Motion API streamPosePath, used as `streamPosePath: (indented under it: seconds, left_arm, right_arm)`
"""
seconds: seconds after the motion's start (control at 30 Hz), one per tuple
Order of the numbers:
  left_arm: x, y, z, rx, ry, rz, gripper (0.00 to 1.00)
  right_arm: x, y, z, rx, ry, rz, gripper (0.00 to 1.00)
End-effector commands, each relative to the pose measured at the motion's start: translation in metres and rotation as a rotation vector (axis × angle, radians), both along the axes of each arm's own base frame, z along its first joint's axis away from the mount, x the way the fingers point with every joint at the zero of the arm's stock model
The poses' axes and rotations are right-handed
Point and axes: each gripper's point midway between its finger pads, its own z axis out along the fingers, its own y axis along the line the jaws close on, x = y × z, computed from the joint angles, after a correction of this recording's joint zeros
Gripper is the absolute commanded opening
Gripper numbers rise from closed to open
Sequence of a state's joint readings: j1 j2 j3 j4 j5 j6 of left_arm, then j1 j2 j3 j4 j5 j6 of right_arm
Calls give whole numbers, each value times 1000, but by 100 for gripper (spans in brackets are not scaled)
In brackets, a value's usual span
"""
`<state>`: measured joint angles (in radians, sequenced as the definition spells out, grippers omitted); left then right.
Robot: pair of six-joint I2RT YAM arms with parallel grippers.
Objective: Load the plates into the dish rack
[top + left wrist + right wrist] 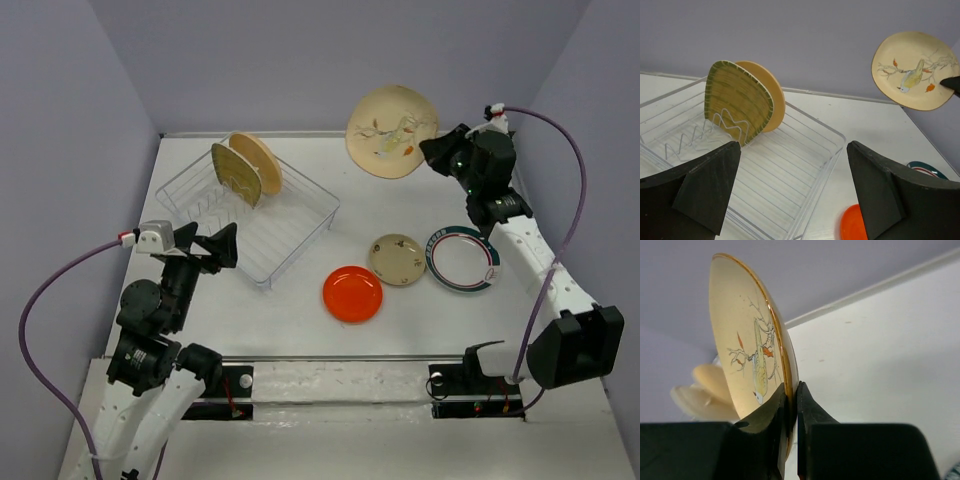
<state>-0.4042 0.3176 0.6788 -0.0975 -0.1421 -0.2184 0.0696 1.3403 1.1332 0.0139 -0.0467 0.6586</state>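
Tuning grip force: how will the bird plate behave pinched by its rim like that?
Likely rigid: the cream plate shows no flex in the right gripper. Glossy glaze, thin rim grip: may pivot or slip. Probably brittle if dropped.

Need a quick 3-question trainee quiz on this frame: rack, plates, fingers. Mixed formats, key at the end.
1. How many plates stand in the dish rack?
2. The right gripper has its fingers shut on which plate? A. red-orange plate B. cream bird plate C. green-rimmed plate
3. True or false: the left gripper has its fingers open, holding nothing.

Key: 1 two; 2 B; 3 true.
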Motion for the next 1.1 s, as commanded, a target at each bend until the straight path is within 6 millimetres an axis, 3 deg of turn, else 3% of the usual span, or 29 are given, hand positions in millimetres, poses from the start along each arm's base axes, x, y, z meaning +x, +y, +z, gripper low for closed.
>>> streamPosePath:
  seconds: [0.0, 0.03, 0.1, 0.13, 0.17, 0.2, 0.3, 0.33, 0.37, 0.4, 0.43, 0.6, 0.67, 0.7, 0.73, 0.8, 0.83, 0.87, 1.07]
  left_arm:
    - [0, 21, 10, -49, -36, 109, 99]
    - [-4, 29, 14, -70, -49, 141, 99]
    - [-11, 49, 21, -113, -78, 232, 99]
    - [-23, 58, 29, -150, -122, 256, 99]
    - [-30, 66, 35, -183, -154, 282, 99]
    - [-45, 81, 41, -231, -208, 328, 99]
    - [-62, 107, 44, -302, -247, 432, 99]
    - [-63, 110, 44, -309, -247, 444, 99]
    - [-63, 112, 43, -312, -246, 455, 99]
    - [-70, 114, 47, -327, -270, 450, 99]
    - [-70, 113, 48, -324, -274, 446, 99]
    - [-75, 110, 53, -322, -308, 414, 99]
    - [-78, 111, 55, -326, -318, 411, 99]
    - [-77, 110, 54, -323, -318, 406, 99]
    - [-77, 109, 55, -321, -321, 400, 99]
    - [-76, 105, 56, -308, -325, 378, 99]
    - [-76, 104, 57, -307, -328, 372, 99]
    - [-76, 102, 57, -304, -328, 365, 99]
    - [-74, 96, 57, -295, -329, 332, 99]
  right_arm:
    - [-31, 53, 127, -101, -308, 16, 7]
    - [-44, 89, 146, -101, -338, 83, 7]
    - [-51, 111, 160, -159, -359, 78, 7]
    - [-64, 144, 166, -165, -370, 139, 7]
    - [-62, 157, 174, -186, -368, 125, 7]
    - [-74, 186, 176, -221, -377, 180, 7]
    - [-71, 229, 183, -291, -394, 188, 7]
    - [-73, 243, 184, -306, -399, 198, 7]
    - [-72, 275, 166, -343, -379, 229, 7]
    - [-72, 288, 165, -381, -390, 240, 7]
    - [-81, 304, 179, -368, -419, 249, 7]
    - [-75, 374, 167, -518, -461, 251, 7]
    - [-73, 388, 159, -567, -464, 223, 7]
    - [-65, 405, 136, -648, -462, 223, 7]
    - [-68, 409, 150, -631, -495, 195, 7]
    - [-63, 414, 149, -688, -517, 139, 7]
    - [-55, 426, 128, -733, -508, 131, 7]
    - [-53, 425, 137, -724, -529, 102, 7]
    - [-41, 431, 116, -820, -567, 22, 7]
